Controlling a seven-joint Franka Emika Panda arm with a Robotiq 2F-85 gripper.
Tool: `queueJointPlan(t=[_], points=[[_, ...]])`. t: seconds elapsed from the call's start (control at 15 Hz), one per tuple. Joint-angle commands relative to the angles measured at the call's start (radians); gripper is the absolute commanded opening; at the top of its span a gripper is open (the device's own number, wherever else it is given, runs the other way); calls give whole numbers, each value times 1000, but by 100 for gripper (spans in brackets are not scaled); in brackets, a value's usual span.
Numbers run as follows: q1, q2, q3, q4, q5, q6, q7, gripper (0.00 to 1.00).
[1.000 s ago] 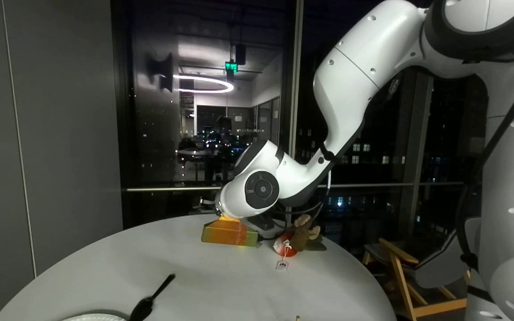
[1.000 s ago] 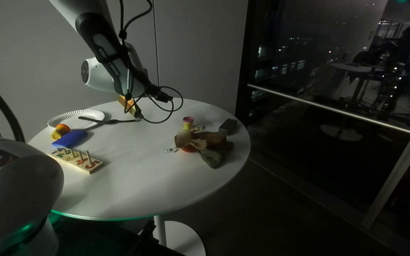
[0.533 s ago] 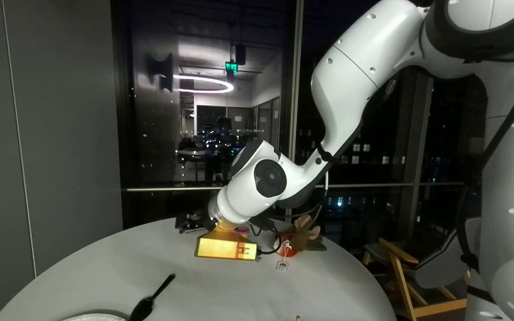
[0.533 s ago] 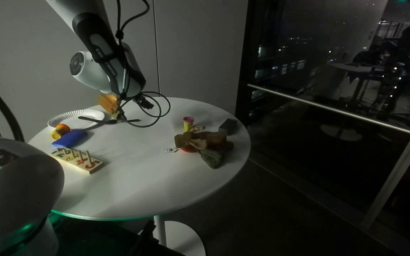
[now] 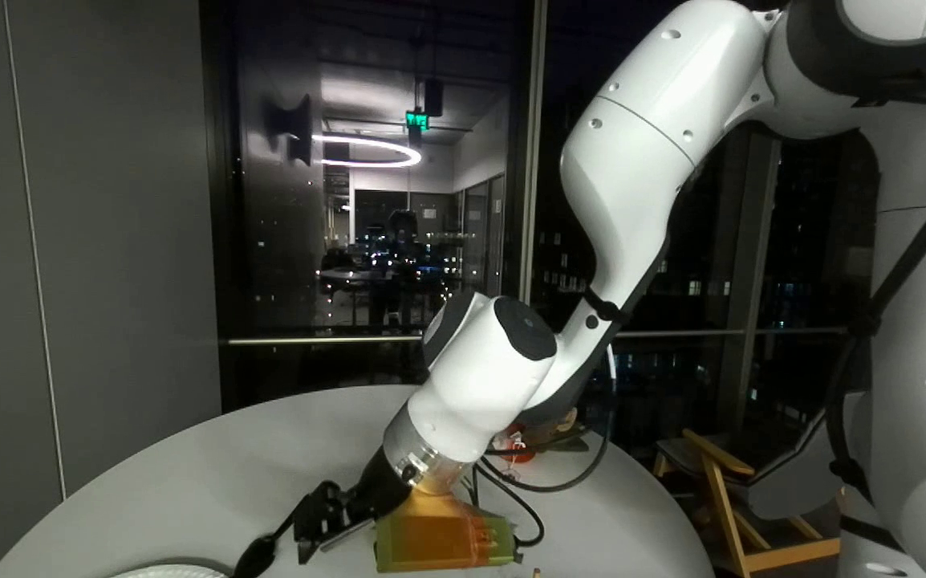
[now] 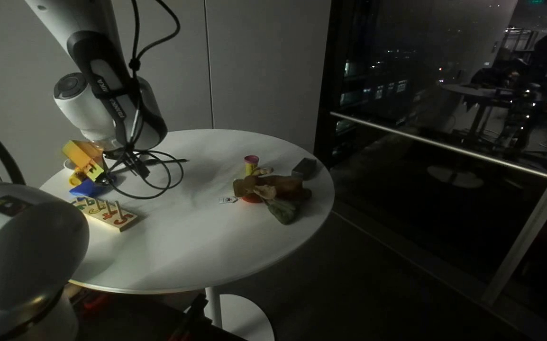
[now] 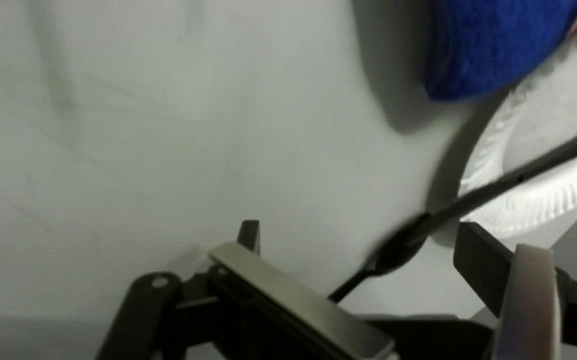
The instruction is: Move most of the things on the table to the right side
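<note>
The job looks roughly half done, taking the goal as the robot's own right, well apart from the gripper (image 7: 363, 245). There the plush (image 6: 278, 186), the red piece (image 6: 252, 199) close against it, the tub (image 6: 251, 164) and the dark box (image 6: 305, 168) sit grouped on the table (image 6: 197, 246); they seem to need nothing more. Yet to shift, I judge, are the things nearer the gripper: the spoon (image 7: 468, 203) just below it, one end crossing the rim of the plate (image 7: 563, 195); the plate itself; the blue pouch (image 7: 498, 45) near both; then, farther off, the pegboard (image 6: 103, 215) and a partly covered yellow piece (image 6: 75, 178). The gripper's jaws stand wide; in the wrist view the spoon runs into the gap, unpinched, though whether anything touches it I cannot tell. The yellow piece is probably next to go. Since only most must move, one or two could remain.
</note>
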Motion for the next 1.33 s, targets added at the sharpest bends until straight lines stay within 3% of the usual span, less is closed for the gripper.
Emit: queueJointPlan(t=[0.0,0.2,0.6,1.07,1.13,1.27], points=[[6,0,3,-16,4,0,0,100],[9,-1,4,-23,5,2,0,100],[73,97,0,-14,75,-112,-342,100],[164,-74,61,-48,142,-88,-635,100],[207,-82,106,-70,123,-147,-587,100],[240,-95,142,-78,147,-154,-613,100]])
